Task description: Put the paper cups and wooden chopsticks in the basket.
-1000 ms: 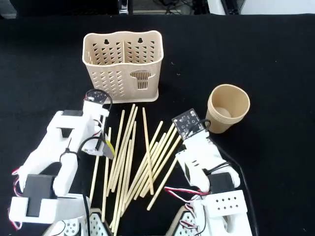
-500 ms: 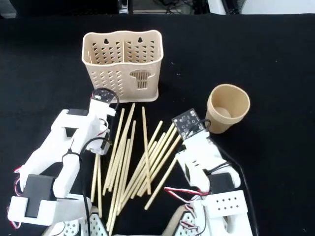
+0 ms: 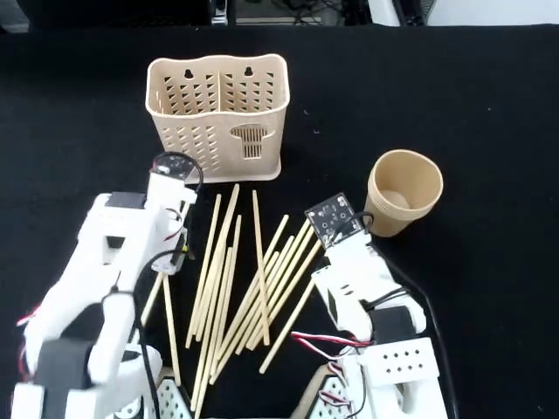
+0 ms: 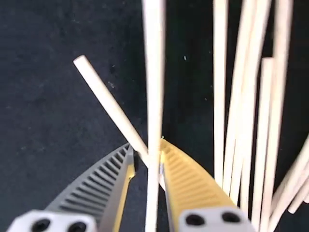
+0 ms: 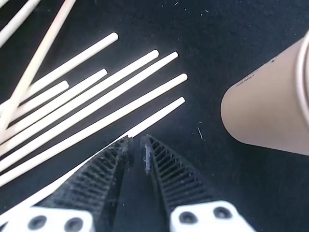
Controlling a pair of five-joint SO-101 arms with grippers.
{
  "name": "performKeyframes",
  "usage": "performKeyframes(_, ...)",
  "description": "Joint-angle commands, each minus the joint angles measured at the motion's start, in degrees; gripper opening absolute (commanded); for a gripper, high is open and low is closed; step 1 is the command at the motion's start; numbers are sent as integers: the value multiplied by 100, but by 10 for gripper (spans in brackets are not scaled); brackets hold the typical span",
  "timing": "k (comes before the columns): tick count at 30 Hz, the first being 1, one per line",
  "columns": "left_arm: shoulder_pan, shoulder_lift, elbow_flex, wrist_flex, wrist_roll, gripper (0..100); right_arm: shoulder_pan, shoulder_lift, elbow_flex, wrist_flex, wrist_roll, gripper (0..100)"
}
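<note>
The beige slotted basket (image 3: 218, 113) stands at the back of the black table. A tan paper cup (image 3: 403, 190) (image 5: 270, 111) stands upright to the right. Several wooden chopsticks (image 3: 253, 271) lie fanned out in the middle. My left gripper (image 3: 176, 260) (image 4: 146, 154) is shut on two crossed chopsticks (image 4: 153, 87) (image 3: 160, 301) at the left edge of the pile. My right gripper (image 5: 135, 143) is shut and holds nothing; it rests low by the chopstick tips (image 5: 145, 82), with the cup just beyond to one side.
The right arm (image 3: 358, 279) sits between the pile and the cup. Bare black cloth (image 3: 489, 105) lies behind and right of the cup, and left of the basket. The arm bases crowd the front edge.
The left arm has drawn back and risen with its two chopsticks, which have swung out to the left of the pile. The right arm and the cup have kept still.
</note>
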Motion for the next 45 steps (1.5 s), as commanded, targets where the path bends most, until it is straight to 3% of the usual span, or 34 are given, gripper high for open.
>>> performKeyframes(1, -145, -659, -31, 264, -26, 72, -70, -40, -13, -79, -26, 50)
performKeyframes(15, -1851, -554, 787, -1398, 255, 34, -70, -40, -13, -62, -26, 50)
performKeyframes(17, -1815, -519, 831, -1415, 105, 35, -70, -40, -13, -62, -26, 50)
performKeyframes(21, -1411, -501, 884, -791, -870, 36, -70, -40, -13, -62, -18, 50)
performKeyframes(26, -1349, -501, 884, -492, -914, 55, -70, -40, -13, -70, -18, 50)
performKeyframes(33, -1385, -501, 1015, -554, -897, 232, -70, -40, -13, -70, -18, 50)
performKeyframes(45, -1437, -475, 1270, -1310, -914, 213, -70, -40, -13, -62, -18, 50)
